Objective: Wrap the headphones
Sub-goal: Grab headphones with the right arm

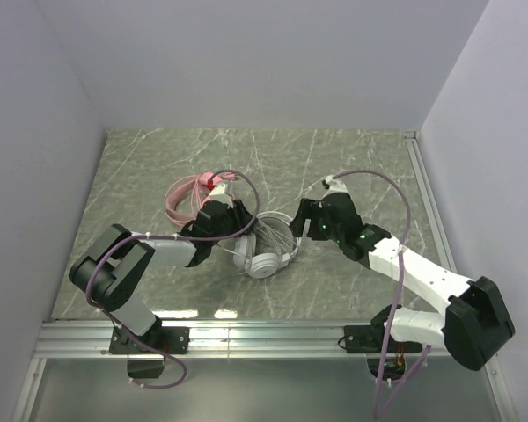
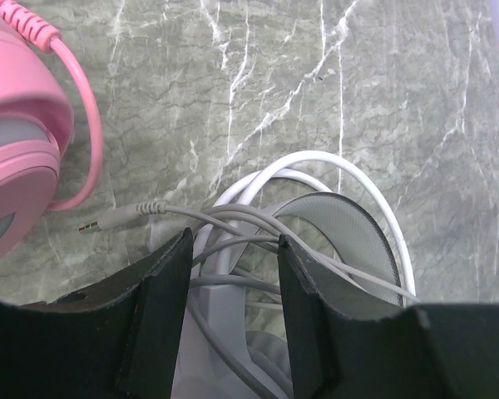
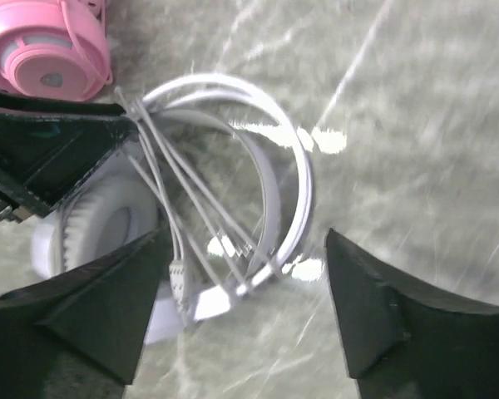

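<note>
Right fingers point(image 3: 374, 316) spread wide; left fingers point(image 2: 162, 316) sit astride band and cables of the white headphones point(image 1: 266, 264).
Arms reach in low from 8 and 4 o'clock; left grip unclear; pink headphones point(image 1: 189, 195) at 10 o'clock.

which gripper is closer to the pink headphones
Left. The left gripper sits right beside the pink headphones, over the white headphones; the right gripper is on their far side, farther off.

The pink headset point(image 1: 187, 195) shows against a grey-green marble table point(image 1: 352, 167) streaked with white veins, the white headset point(image 1: 266, 262) has pale grey cushions and a light grey cable point(image 2: 233, 218), both the left gripper point(image 2: 233, 249) and right gripper point(image 3: 245, 241) are matt black, and the walls point(image 1: 246, 61) are pale lilac-white
</note>
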`<state>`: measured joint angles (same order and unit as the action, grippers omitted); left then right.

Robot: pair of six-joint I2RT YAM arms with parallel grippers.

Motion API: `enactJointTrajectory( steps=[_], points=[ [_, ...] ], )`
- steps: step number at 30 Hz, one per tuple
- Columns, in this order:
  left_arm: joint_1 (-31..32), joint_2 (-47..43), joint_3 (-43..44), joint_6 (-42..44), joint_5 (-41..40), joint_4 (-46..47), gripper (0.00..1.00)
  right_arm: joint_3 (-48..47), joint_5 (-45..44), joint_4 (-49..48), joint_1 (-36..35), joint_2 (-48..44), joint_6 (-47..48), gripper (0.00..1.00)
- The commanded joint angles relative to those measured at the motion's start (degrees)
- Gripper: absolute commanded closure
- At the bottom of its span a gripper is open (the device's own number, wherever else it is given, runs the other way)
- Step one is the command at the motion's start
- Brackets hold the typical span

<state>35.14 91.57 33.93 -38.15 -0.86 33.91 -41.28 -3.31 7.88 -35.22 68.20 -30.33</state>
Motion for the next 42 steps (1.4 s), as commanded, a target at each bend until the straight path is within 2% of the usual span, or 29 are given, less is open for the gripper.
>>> enactJointTrajectory(
  steps=[1,5,14,19,24,30,36,42],
  points=[
    [0.55,-1.04,-1.85,-1.22,2.36,0.80,0.50,2.25,4.88,4.25,1.03,-2.11,-9.38,0.14],
    [0.55,-1.22,-2.47,-1.66,2.45,1.77,0.50,7.43,12.09,-2.15,1.12,-2.72,-20.08,0.09],
    [0.55,-0.60,-3.34,-1.93,2.45,3.00,0.50,17.28,12.45,-16.30,1.21,-3.43,-34.70,0.06],
    [0.55,-0.08,-3.96,-2.37,2.01,3.88,0.50,20.36,13.59,-25.45,1.12,0.69,-41.55,0.06],
    [0.55,0.45,-4.75,-2.89,1.83,4.23,0.50,22.64,12.46,-30.81,1.03,3.42,-45.17,0.06],
    [0.55,2.47,-4.84,-3.33,2.18,4.93,0.50,23.00,11.22,-30.21,0.16,5.88,-46.58,0.07],
    [0.55,3.97,-5.02,-3.86,2.27,5.29,0.50,25.02,10.08,-36.52,-1.16,9.66,-49.03,0.08],
    [0.55,5.02,-5.02,-3.68,2.53,4.50,0.51,26.42,7.97,-41.27,-1.87,13.53,-51.41,0.13]
  ],
)
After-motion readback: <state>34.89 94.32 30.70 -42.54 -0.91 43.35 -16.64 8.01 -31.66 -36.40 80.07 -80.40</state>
